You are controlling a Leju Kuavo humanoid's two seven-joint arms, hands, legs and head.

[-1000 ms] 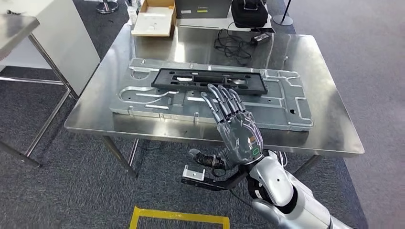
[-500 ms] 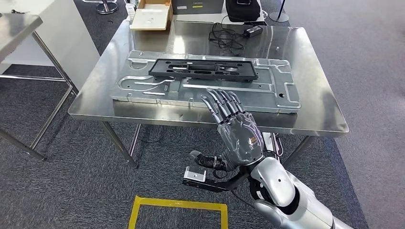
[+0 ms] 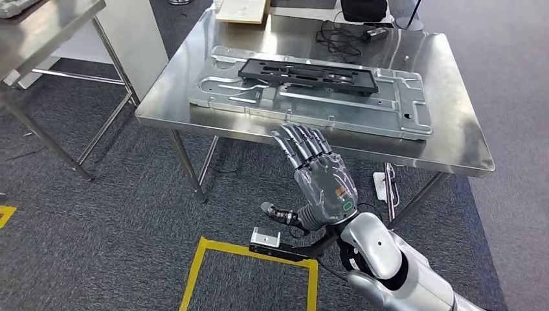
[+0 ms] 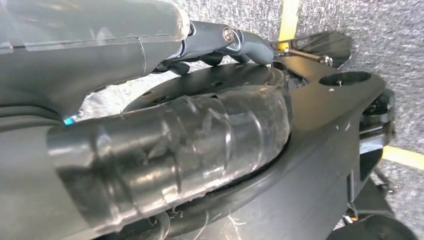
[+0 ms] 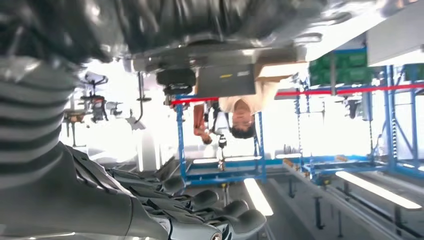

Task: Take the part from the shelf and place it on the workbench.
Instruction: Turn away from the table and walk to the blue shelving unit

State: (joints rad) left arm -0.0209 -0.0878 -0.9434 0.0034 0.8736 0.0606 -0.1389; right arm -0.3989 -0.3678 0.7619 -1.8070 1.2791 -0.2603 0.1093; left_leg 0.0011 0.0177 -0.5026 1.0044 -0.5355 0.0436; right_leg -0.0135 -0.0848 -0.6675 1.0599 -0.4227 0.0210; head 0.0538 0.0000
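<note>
Look at your right hand [image 3: 322, 183] in the lower middle of the head view: its fingers [image 3: 299, 144] are stretched out straight and slightly fanned, the thumb [image 3: 280, 212] jutting off to the left, and nothing lies in the palm or between the fingertips. It hangs in the air in front of the near edge of the workbench [image 3: 453, 136], fingertips close to that edge but touching nothing. The right wrist view agrees: the dark fingers [image 5: 200, 200] lie side by side and extended, with no object among them, and beyond them you see a person [image 5: 235, 112] standing among blue racks [image 5: 220, 165]. Your left hand [image 4: 150, 155] fills its own wrist view as a grey, ribbed mass pressed close to dark robot parts, and from that you cannot tell whether its fingers are spread or curled, nor whether they hold anything. The task's part [image 3: 307, 73], a long black frame with cut-outs, lies flat in the upper middle of the head view, resting on top of a large silver metal plate [image 3: 401, 110] that itself lies on the workbench. At the top edge of the frame an open cardboard box [image 3: 245, 10] sits on the bench; what is inside it you cannot make out. Beside it a black cable [image 3: 343, 34] lies coiled on the steel. On the carpet at the lower centre runs a square of yellow tape [image 3: 201, 272].
</note>
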